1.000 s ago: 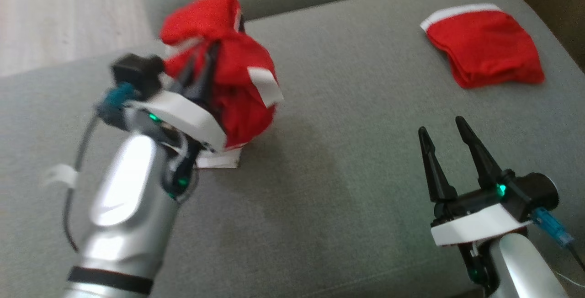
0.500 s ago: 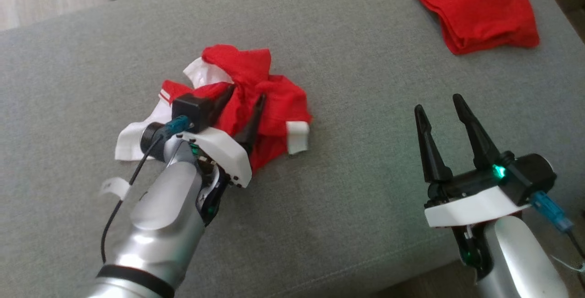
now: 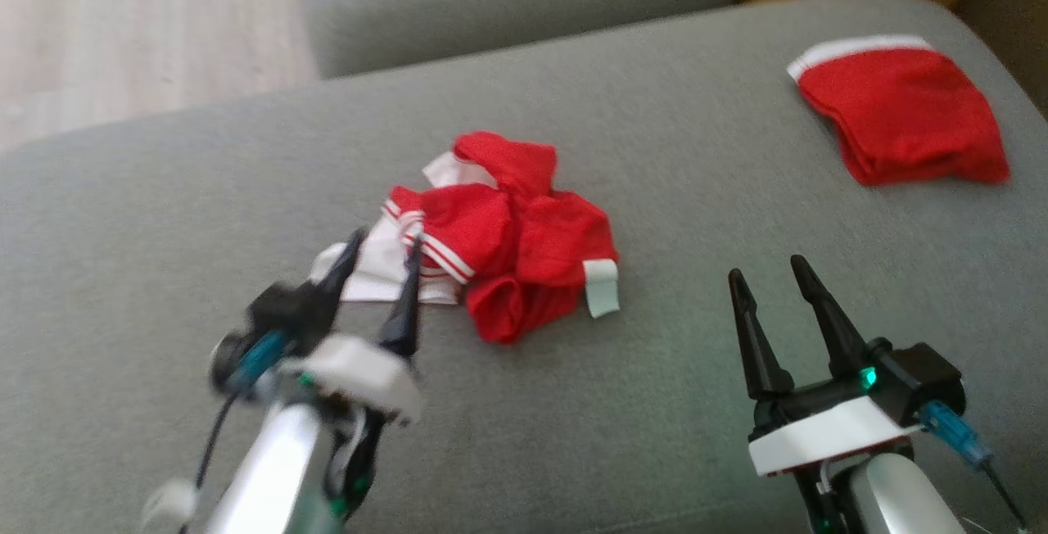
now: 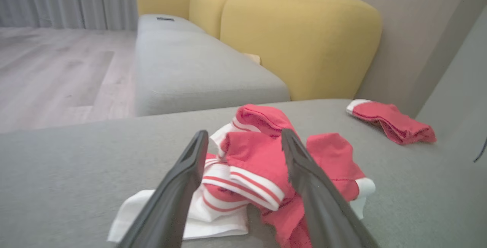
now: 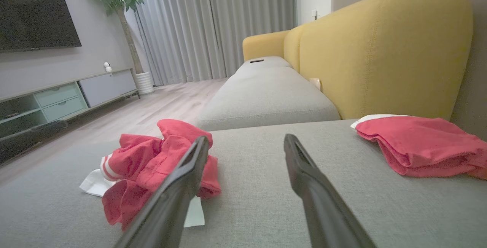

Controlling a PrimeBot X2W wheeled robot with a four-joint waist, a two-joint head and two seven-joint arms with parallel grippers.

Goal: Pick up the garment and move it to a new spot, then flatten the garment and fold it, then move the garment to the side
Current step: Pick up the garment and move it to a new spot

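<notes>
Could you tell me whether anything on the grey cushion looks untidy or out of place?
The red and white garment lies crumpled in a heap on the grey cushion, a white tab sticking out. The other red garment, far right, is neatly folded.

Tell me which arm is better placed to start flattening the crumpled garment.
Left, likely. The left gripper is open at the white edge of the crumpled garment, aimed into it. The right gripper, also open, hovers over bare cushion, apart from it.
</notes>
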